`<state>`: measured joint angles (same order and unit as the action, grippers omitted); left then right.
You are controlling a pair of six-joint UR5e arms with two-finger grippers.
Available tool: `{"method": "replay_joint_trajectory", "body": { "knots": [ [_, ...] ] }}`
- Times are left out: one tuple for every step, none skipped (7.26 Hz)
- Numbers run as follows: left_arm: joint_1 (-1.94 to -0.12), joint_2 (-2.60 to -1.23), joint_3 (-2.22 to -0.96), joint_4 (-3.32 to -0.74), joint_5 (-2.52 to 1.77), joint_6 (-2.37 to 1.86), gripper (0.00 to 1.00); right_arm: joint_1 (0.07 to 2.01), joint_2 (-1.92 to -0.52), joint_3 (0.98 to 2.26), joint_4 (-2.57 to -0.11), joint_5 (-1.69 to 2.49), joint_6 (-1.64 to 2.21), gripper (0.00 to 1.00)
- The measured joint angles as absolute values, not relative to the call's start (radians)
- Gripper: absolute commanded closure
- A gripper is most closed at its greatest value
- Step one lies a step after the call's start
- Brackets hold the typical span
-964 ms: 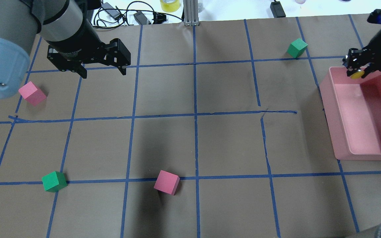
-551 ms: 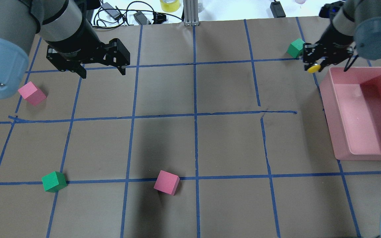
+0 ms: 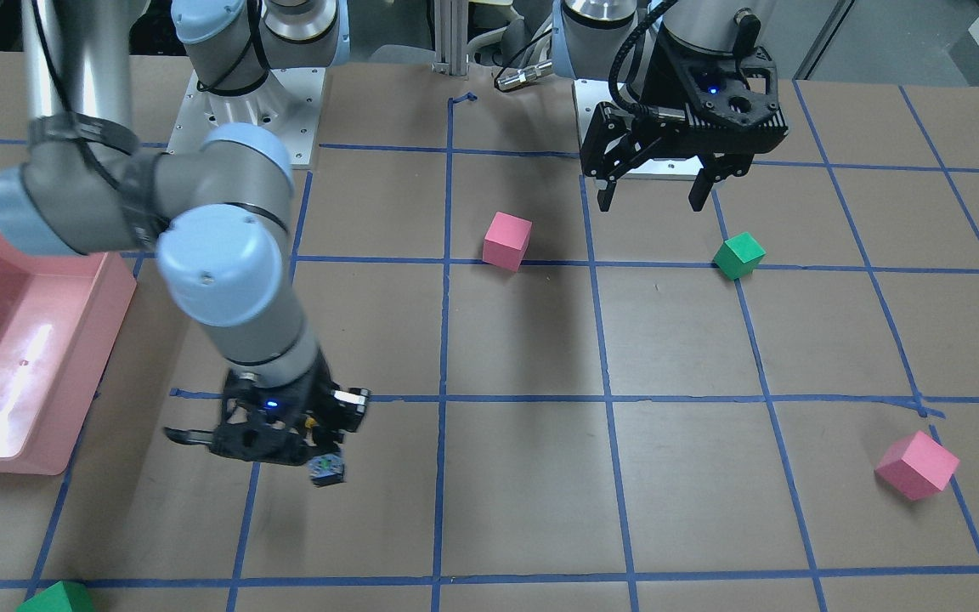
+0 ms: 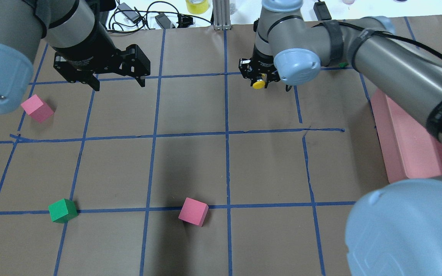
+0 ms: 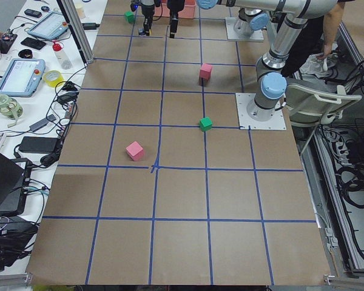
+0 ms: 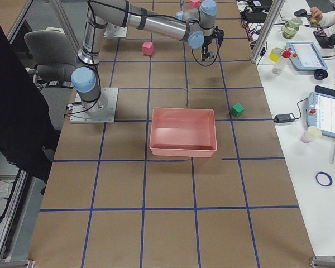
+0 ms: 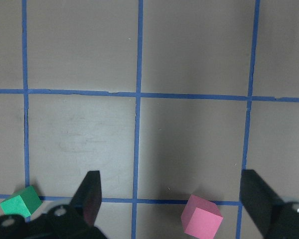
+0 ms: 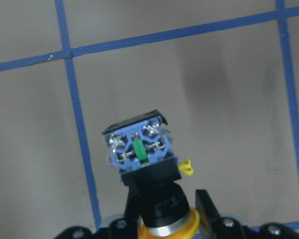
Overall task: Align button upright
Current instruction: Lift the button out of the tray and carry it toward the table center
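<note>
My right gripper [image 4: 258, 81] is shut on the button [image 4: 259, 84] and holds it above the table at the far middle. Its yellow cap shows in the overhead view. In the right wrist view the button [image 8: 139, 149] points its blue-and-black base with a green centre away from the camera, toward the table, with the cap down between my fingers. In the front view the base [image 3: 326, 469] sticks out below the right gripper [image 3: 307, 444]. My left gripper [image 4: 120, 85] is open and empty, hovering at the far left; it also shows in the front view [image 3: 651, 204].
A pink bin [image 4: 397, 153] stands at the right edge, partly hidden by my right arm. A pink cube [image 4: 37, 108] lies at the left, a green cube [image 4: 63, 210] and a pink cube [image 4: 193, 211] nearer the front. Cables lie beyond the far edge.
My right gripper has carried the button from over the pink bin leftward across the far side to near the table's middle line. The left arm has not moved.
</note>
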<state>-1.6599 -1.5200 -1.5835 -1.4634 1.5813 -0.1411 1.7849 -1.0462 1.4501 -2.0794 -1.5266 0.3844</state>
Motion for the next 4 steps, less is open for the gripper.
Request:
{"method": "replay_joint_trajectory", "body": {
  "knots": [
    [-1.660, -1.520, -1.583, -1.463, 1.581, -0.141, 0.00, 1.819, -0.999, 1.421, -2.095, -1.526, 0.439, 1.00],
    [-1.660, -1.520, -1.583, -1.463, 1.582, -0.141, 0.00, 1.841, -0.962, 1.407, -2.118, -1.526, 0.472, 1.00],
    [-1.660, -1.520, -1.584, -1.463, 1.582, -0.141, 0.00, 1.860, -0.938, 1.402, -2.136, -1.526, 0.494, 1.00],
    [-1.660, -1.520, -1.584, -1.463, 1.582, -0.141, 0.00, 1.877, -0.916, 1.400, -2.150, -1.525, 0.514, 1.00]
  ]
}}
